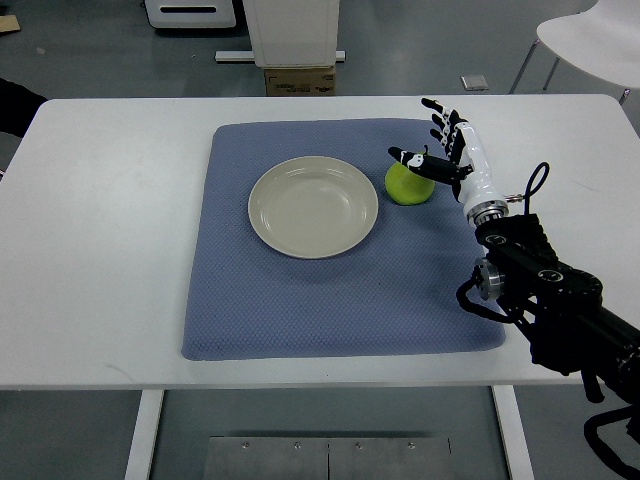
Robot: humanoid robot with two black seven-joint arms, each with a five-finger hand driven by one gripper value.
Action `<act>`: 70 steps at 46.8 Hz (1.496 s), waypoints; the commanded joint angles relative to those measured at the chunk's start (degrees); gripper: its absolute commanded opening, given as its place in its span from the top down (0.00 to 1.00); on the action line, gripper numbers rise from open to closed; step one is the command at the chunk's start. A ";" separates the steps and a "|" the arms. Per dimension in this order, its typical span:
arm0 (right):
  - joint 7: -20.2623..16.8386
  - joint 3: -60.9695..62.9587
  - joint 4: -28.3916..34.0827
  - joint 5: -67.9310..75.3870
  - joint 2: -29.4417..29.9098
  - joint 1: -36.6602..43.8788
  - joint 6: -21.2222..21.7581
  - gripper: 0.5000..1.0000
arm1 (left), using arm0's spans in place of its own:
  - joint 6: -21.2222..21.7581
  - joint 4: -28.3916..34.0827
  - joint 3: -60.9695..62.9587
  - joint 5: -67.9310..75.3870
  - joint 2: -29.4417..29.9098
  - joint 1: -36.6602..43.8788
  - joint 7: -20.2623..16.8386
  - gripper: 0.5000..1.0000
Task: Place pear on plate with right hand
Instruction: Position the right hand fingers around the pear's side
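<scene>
A green pear (pixel 408 185) lies on the blue mat (pixel 330 290), just right of the cream plate (pixel 313 206), which holds nothing. My right hand (pixel 440 140) hovers over the pear's right side, its arm coming in from the lower right. The thumb (pixel 415 160) reaches across the top of the pear while the other fingers (pixel 440 118) stretch out away from it, spread and holding nothing. Part of the pear's right edge is hidden by the hand. A bit of the left arm shows at the left edge.
The mat covers the middle of a white table (pixel 100 230). A white chair (pixel 590 45) stands past the table's far right corner, and a cardboard box (pixel 298 80) with a white stand sits beyond the far edge.
</scene>
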 commanded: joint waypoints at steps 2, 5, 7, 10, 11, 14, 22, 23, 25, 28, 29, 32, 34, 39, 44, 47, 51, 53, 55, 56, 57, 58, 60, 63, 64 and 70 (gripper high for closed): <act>0.08 -0.83 -0.17 0.01 0.00 -0.01 -0.32 0.08 | 0.00 0.00 0.00 0.00 0.00 0.00 0.00 0.00; 0.25 -1.45 -0.61 0.01 0.00 -0.01 -1.11 0.08 | 0.00 0.00 0.00 0.00 0.00 0.00 0.00 0.00; 0.43 -1.80 -0.79 0.01 0.00 -0.01 -1.38 0.08 | 0.00 0.00 0.00 0.00 0.00 0.00 0.00 0.00; 0.51 -2.24 -0.88 0.01 0.00 -0.01 -1.46 0.08 | 0.00 0.00 0.00 0.00 0.00 0.00 0.00 0.00; 0.52 -2.24 -0.88 0.01 0.00 -0.01 -1.47 0.08 | 0.00 0.00 0.00 0.00 0.00 0.00 0.00 0.00; 0.52 -2.33 -0.88 0.01 0.00 -0.01 -1.47 0.08 | 0.00 0.00 0.00 0.00 0.00 0.00 0.00 0.00; 0.52 -3.47 -0.97 0.01 0.00 -0.10 -1.55 0.08 | 0.00 0.00 0.00 0.00 0.00 0.00 0.00 0.00; 0.52 -3.56 -0.97 0.01 0.00 -0.10 -1.55 0.08 | 0.00 0.00 0.00 0.00 0.00 0.00 0.00 0.00; 0.52 -3.56 -0.97 0.01 0.00 -0.10 -1.81 0.08 | 0.00 0.00 0.00 0.00 0.00 0.00 0.00 0.00; 0.52 -3.65 -0.97 0.01 0.00 -0.27 -1.90 0.08 | 0.00 0.00 0.00 0.00 0.00 0.00 0.00 0.00; 0.52 -3.65 -0.97 0.01 0.00 -0.36 -1.90 0.08 | 0.00 0.00 0.00 0.00 0.00 0.00 0.00 0.00; 0.52 -3.65 -0.97 0.01 0.00 -0.45 -1.90 0.08 | 0.00 0.00 0.00 0.00 0.00 0.00 0.00 0.00; 0.52 -3.65 -0.97 0.01 0.00 -0.54 -1.82 0.08 | 0.00 0.00 0.00 0.00 0.00 0.00 0.00 0.00; 0.52 -3.65 -0.97 0.09 0.00 -0.63 -1.82 0.08 | 0.00 0.00 0.00 0.00 0.00 0.00 0.00 0.00; 0.52 -3.56 -1.05 0.09 0.00 -0.63 -1.82 0.08 | 0.00 0.00 0.00 0.00 0.00 0.00 0.00 0.00; 0.52 -3.56 -1.05 0.09 0.00 -0.63 -1.82 0.08 | 0.00 0.00 0.00 0.00 0.00 0.00 0.00 0.00; 0.52 -3.56 -1.05 0.09 0.00 -0.71 -1.82 0.07 | 0.00 0.00 0.00 0.00 0.00 0.00 0.00 0.00; 0.52 -3.56 -1.05 0.09 0.00 -0.80 -1.82 0.07 | 0.00 0.00 0.00 0.00 0.00 0.00 0.00 0.00; 0.52 -3.47 -1.05 0.18 0.00 -1.06 -1.82 0.07 | 0.00 0.00 0.00 0.00 0.00 0.00 0.00 0.00; 0.52 -3.47 -1.05 0.18 0.00 -1.15 -1.82 0.07 | 0.00 0.00 0.00 0.00 0.00 0.00 0.00 0.00; 0.52 -3.56 -1.05 0.27 0.00 -1.24 -1.82 0.06 | 0.00 0.00 0.00 0.00 0.00 0.00 0.00 0.00; 0.52 -3.47 -1.05 0.36 0.00 -1.33 -1.82 0.06 | 0.00 0.00 0.00 0.00 0.00 0.00 0.00 0.00; 0.43 -3.47 -1.05 0.44 0.00 -1.33 -1.82 0.05 | 0.00 0.00 0.00 0.00 0.00 0.00 0.00 0.00; 0.43 -3.56 -1.05 0.62 0.00 -1.68 -1.82 0.04 | 0.00 0.00 0.00 0.00 0.00 0.00 0.00 0.00; 0.34 -3.56 -1.05 0.62 0.00 -1.77 -1.82 0.03 | 0.00 0.00 0.00 0.00 0.00 0.00 0.00 0.00; 0.25 -4.17 -1.05 0.71 0.00 -2.03 -1.73 0.03 | 0.00 0.00 0.00 0.00 0.00 0.00 0.00 0.00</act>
